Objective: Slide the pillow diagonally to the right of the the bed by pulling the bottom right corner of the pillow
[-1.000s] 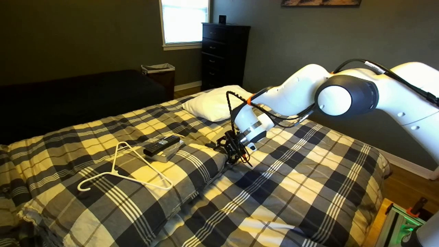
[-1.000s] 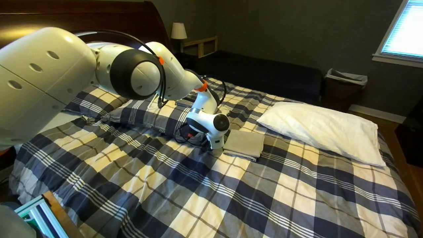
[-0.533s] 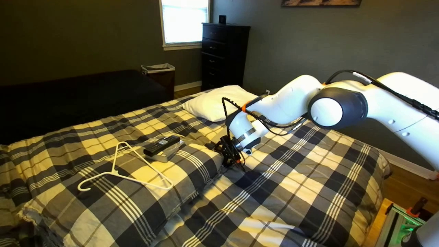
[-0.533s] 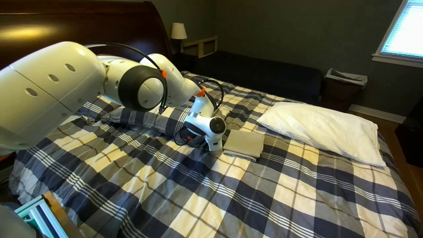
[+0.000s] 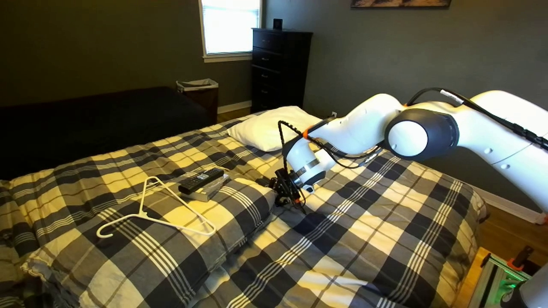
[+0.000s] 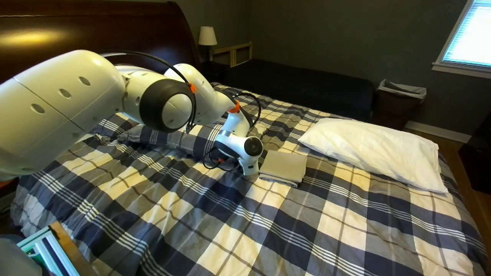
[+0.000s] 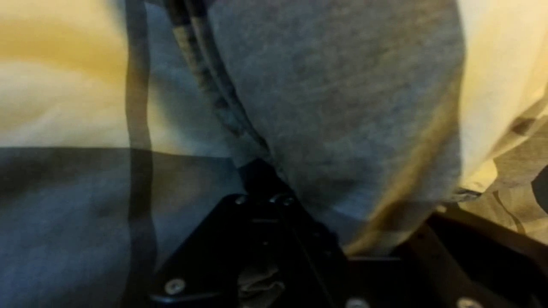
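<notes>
The gripper (image 7: 261, 173) pinches the pillow (image 5: 160, 244) by a corner, so grabbing looks done. Next, pull it slanting right across the bed (image 5: 368, 235).

Both exterior views look down across the plaid bed surface (image 5: 368, 239), sharing the white pillow (image 5: 261, 128); the wrist view faces the plaid pillow (image 7: 334, 107) close up.

The arm (image 5: 411, 132) sits lower in the frame than a second ago, the gripper (image 5: 282, 197) further left, the pillow (image 5: 180, 248) apparently nudged left at its right end
</notes>
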